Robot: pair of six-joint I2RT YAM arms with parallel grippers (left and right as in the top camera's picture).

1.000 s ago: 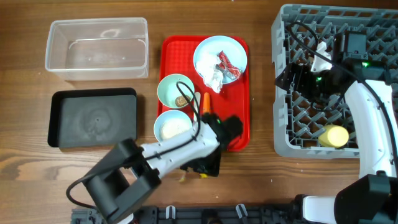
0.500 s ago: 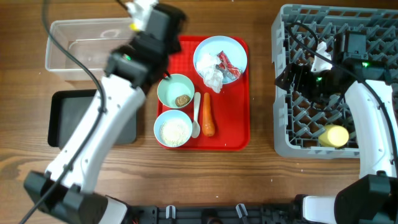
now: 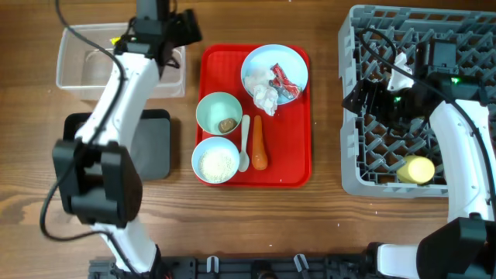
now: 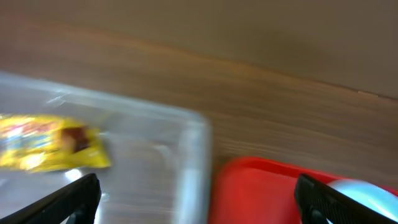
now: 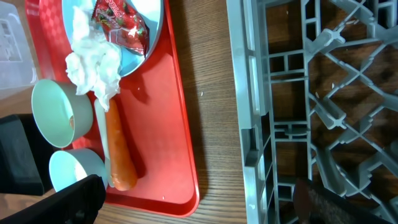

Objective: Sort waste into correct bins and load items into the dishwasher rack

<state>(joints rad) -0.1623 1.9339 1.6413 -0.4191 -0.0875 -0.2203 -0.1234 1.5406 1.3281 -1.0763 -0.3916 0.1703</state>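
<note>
My left gripper [image 4: 199, 204] hung wide open, empty, over clear rectangular plastic tub [image 4: 198, 155]; yellow snack wrapper [image 4: 50, 144] lay inside. Judged best: rise clear of tub wall before next pick.

Item: brown wood-grain surface [image 3: 325, 232], matte, grain running left to right, and it filled the overhead view edge to edge. Lighting was even and diffuse; shadows fell soft and short. A black rail [image 3: 271, 266] with small fittings lined the near edge.
</note>
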